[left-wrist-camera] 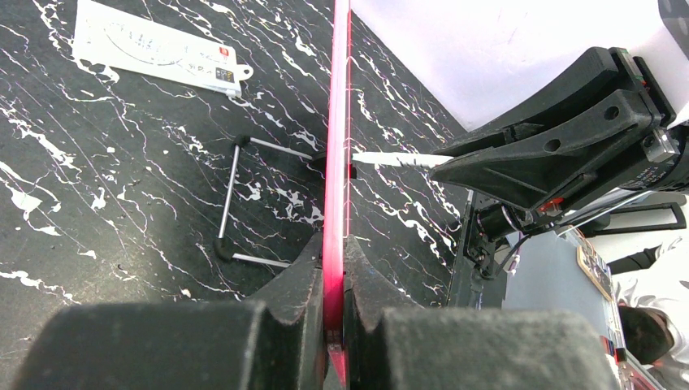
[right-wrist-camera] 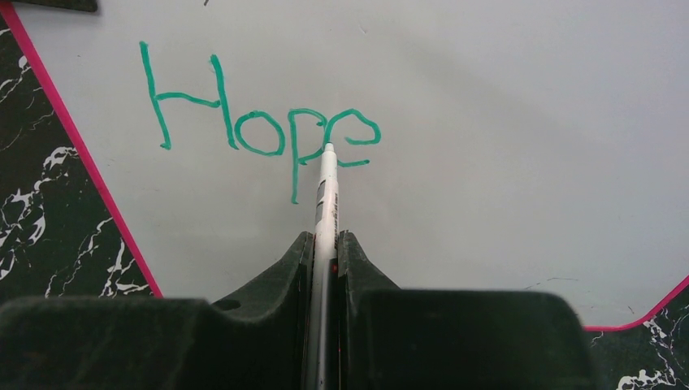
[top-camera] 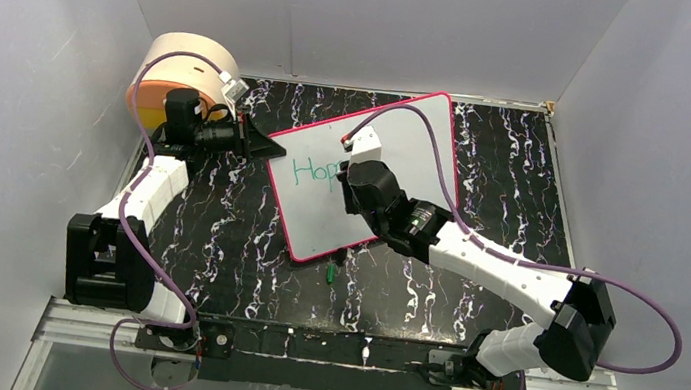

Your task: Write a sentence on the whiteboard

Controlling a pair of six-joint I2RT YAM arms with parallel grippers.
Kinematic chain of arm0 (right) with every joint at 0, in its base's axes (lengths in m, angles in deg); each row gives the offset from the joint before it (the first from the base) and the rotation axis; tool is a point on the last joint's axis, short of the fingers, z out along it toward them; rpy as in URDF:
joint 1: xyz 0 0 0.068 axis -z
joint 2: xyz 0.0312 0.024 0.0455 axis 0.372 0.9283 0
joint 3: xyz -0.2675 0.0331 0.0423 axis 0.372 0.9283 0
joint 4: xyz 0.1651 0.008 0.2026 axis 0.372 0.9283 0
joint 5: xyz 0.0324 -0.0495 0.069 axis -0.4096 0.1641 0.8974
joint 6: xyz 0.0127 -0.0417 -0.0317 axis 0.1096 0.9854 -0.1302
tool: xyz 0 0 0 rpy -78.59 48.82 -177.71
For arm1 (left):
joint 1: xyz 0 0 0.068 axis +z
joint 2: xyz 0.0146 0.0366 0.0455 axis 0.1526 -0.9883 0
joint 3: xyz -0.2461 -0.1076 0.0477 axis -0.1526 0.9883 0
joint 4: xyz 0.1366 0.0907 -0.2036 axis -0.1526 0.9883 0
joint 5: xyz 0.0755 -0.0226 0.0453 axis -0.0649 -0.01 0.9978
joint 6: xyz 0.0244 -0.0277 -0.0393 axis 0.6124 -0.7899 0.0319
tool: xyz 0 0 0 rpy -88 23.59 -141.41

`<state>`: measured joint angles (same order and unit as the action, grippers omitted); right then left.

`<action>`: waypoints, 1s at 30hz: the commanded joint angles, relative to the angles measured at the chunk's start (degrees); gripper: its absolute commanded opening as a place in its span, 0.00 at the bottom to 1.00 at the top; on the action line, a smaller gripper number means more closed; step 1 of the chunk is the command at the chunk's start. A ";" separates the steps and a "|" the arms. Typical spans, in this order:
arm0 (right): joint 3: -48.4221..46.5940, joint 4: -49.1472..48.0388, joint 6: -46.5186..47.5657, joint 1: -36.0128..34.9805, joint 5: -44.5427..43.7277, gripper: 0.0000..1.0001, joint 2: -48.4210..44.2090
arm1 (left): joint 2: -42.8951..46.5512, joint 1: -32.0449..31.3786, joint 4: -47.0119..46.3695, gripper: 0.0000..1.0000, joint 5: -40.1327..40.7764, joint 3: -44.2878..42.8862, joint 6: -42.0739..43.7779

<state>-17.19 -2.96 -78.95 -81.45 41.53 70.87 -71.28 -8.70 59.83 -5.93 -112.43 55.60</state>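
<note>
Whiteboard [top-camera: 410, 133] sits askew on bench [top-camera: 510, 176] in top view, sentence [top-camera: 314, 172] barely started; left wrist: left end effector [left-wrist-camera: 333, 252] clamped on its pink rim; right wrist: right end effector [right-wrist-camera: 325, 244] pinching pen [right-wrist-camera: 327, 187], tip at "Hope", rest unwritten.

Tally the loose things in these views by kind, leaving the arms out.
whiteboard: 1
pen: 1
small green piece: 1
printed card: 1
wire stand: 1
round beige drum: 1
Total: 6
</note>
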 commanded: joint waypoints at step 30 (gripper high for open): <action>-1.28 -3.89 -0.67 1.14 -1.05 0.00 0.95 | -1.29 -1.94 4.23 0.00 3.46 0.82 5.83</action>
<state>-17.19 -4.62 -79.12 -80.77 41.55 71.53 -71.28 -8.70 59.83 -5.93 -112.43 55.62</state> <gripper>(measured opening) 0.206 0.045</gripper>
